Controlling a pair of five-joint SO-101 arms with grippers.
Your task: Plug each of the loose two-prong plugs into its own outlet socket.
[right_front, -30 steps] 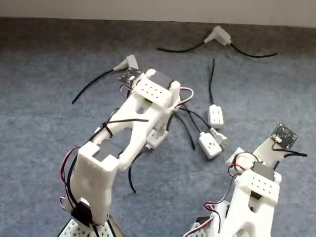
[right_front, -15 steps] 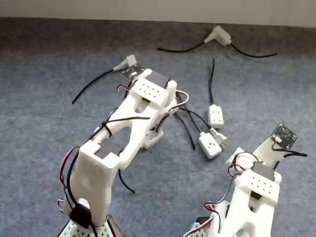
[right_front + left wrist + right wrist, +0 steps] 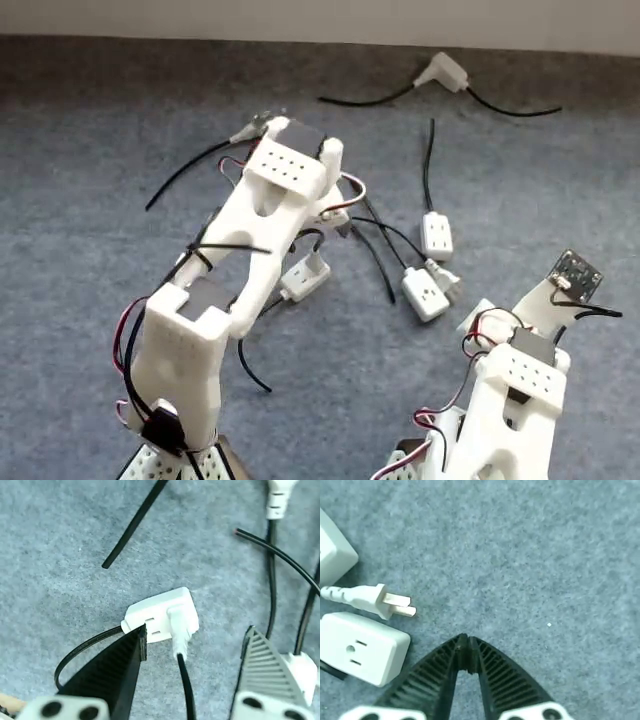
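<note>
A white outlet socket (image 3: pixel 155 611) lies on the grey carpet with a white two-prong plug (image 3: pixel 181 625) seated in its face, both also in the high view as the joined socket (image 3: pixel 304 276). My left gripper (image 3: pixel 196 632) hovers over it, open and empty, one finger on each side. A loose plug (image 3: pixel 372 600) with bare prongs lies between two free sockets (image 3: pixel 364 648) (image 3: pixel 334 560). My right gripper (image 3: pixel 468 652) is shut and empty, a short way from that plug. In the high view those sockets (image 3: pixel 437 235) (image 3: pixel 424 293) lie mid-table.
Another plug (image 3: pixel 445 71) with a black cord lies joined to a socket at the far edge, and one more plug (image 3: pixel 250 130) sits beside the left arm (image 3: pixel 290 165). Black cords (image 3: pixel 385 250) cross the carpet between the sockets. The right arm (image 3: pixel 520 390) stands at the near right.
The left arm has risen a little straight up, uncovering the socket with the plug in it. The right arm has kept still.
</note>
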